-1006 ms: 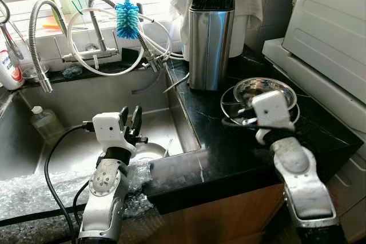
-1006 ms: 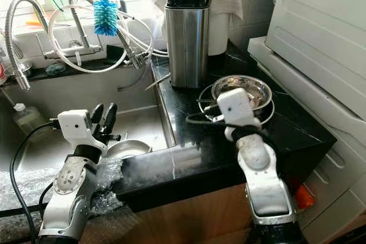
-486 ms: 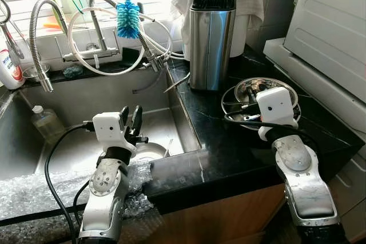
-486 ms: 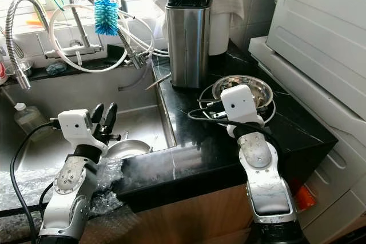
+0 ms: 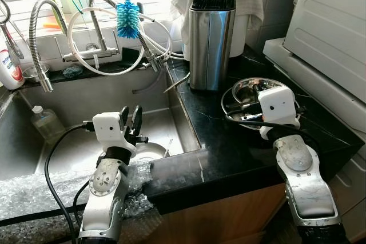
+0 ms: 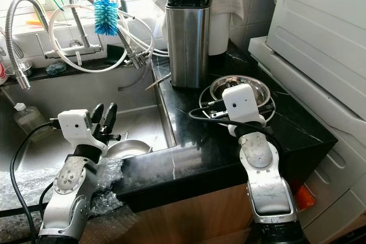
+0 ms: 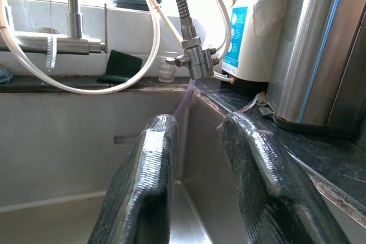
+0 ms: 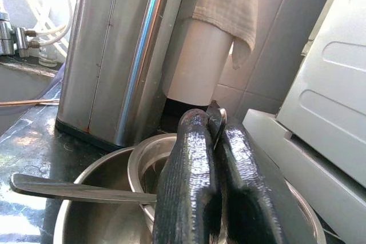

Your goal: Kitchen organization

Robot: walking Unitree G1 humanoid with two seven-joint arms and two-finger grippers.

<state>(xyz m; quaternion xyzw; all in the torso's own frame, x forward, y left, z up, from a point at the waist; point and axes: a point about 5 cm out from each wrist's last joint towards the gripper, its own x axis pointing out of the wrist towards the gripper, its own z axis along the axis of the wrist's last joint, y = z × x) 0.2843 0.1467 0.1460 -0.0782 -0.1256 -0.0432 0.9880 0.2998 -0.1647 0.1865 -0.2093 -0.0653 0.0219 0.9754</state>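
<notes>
- Right wrist view gets you closest: the right gripper (image 8: 220, 158) has its two pebbly black fingers squeezed together on the thin rim of a small steel bowl (image 8: 150, 161). That bowl sits nested inside a bigger shiny bowl (image 8: 86, 212), with a flat metal utensil handle (image 8: 74, 191) lying across it.
- In the head views that gripper is hidden behind its white wrist housing. You just see the stacked bowls right of centre on the glossy black stone counter (image 5: 217, 141), just in front of the tall brushed-steel knife block (image 5: 210, 38).
- Left gripper (image 7: 197, 141) has its fingers slightly parted and holds nothing. It hovers over the steel sink (image 5: 51, 147) in the lower left.
- Head view also picks up a blue bristly bottle brush (image 5: 127, 18) at upper left, looped white hoses (image 5: 86, 64), and crinkly bubble wrap (image 5: 34, 192) on the sink's front edge.
</notes>
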